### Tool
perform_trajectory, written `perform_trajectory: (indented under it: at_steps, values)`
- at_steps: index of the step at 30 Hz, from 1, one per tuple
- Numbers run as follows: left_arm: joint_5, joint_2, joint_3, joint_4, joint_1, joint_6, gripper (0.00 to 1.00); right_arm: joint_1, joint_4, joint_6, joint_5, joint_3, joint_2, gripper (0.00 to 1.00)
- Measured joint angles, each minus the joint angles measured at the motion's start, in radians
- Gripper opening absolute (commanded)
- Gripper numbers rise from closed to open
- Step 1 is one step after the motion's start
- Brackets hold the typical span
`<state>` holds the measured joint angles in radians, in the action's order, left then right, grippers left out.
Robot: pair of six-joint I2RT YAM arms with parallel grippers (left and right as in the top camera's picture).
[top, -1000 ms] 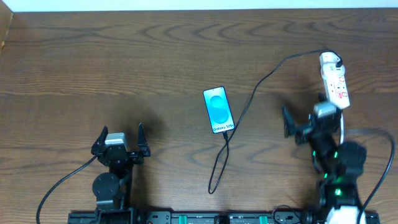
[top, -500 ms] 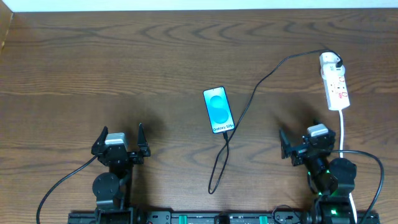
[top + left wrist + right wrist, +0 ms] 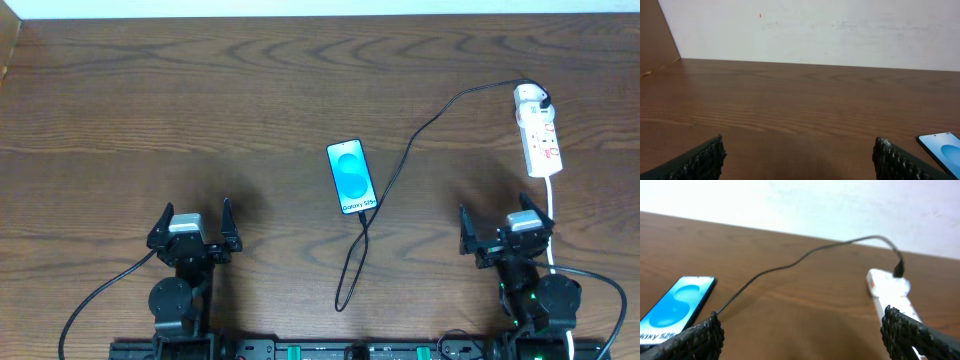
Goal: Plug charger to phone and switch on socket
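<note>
**Both tools open, the right one still moving; the small switch is the risky part**

I see both arms low in the frame. The left tool point(image 3: 195, 212) and the right tool point(image 3: 497, 215) are both spread wide and hold nothing.

The phone point(image 3: 352, 177) lies flat near the middle of the worktop point(image 3: 200, 100), with its screen lit blue. The socket point(image 3: 538, 132) lies at the upper right, above the right tool. The charger point(image 3: 402, 160) has its plug in the top end of the socket. Its cable runs down to the left, makes a loop below the phone and comes back up to the phone's lower edge. I cannot tell from above if the tip is fully inside the phone. I also cannot tell the position of the switch.

What could go wrong, in my judgement:
- The socket looks light, so a press on the switch may slide it instead of clicking.
- The white cord point(image 3: 551, 215) of the socket passes just beside the right tool, and an arm may catch it.
- Any pull on the thin cable may drag the phone or pull the tip out.

The screen reads "Galaxy S25" near its lower edge. The red marks on the socket are too small to read.
</note>
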<state>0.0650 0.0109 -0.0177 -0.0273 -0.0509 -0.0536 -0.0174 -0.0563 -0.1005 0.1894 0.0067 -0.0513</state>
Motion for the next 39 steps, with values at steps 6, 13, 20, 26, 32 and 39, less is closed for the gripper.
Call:
perform_trajectory:
  at_steps: [6, 13, 20, 26, 32, 39]
  values:
    - [0.0, 0.0, 0.0, 0.0, 0.0, 0.0, 0.94, 0.0, -0.009, 0.051, -0.084, 0.0, 0.037, 0.99]
    - [0.0, 0.0, 0.0, 0.0, 0.0, 0.0, 0.94, 0.0, -0.013, 0.08, -0.132, 0.0, 0.037, 0.99]
    - [0.0, 0.0, 0.0, 0.0, 0.0, 0.0, 0.94, 0.0, -0.014, 0.093, -0.142, 0.0, 0.037, 0.99]
    - [0.0, 0.0, 0.0, 0.0, 0.0, 0.0, 0.94, 0.0, -0.014, 0.093, -0.142, 0.0, 0.037, 0.99]
    - [0.0, 0.0, 0.0, 0.0, 0.0, 0.0, 0.94, 0.0, -0.013, 0.093, -0.142, 0.0, 0.037, 0.99]
    - [0.0, 0.0, 0.0, 0.0, 0.0, 0.0, 0.94, 0.0, -0.013, 0.093, -0.142, 0.0, 0.037, 0.99]
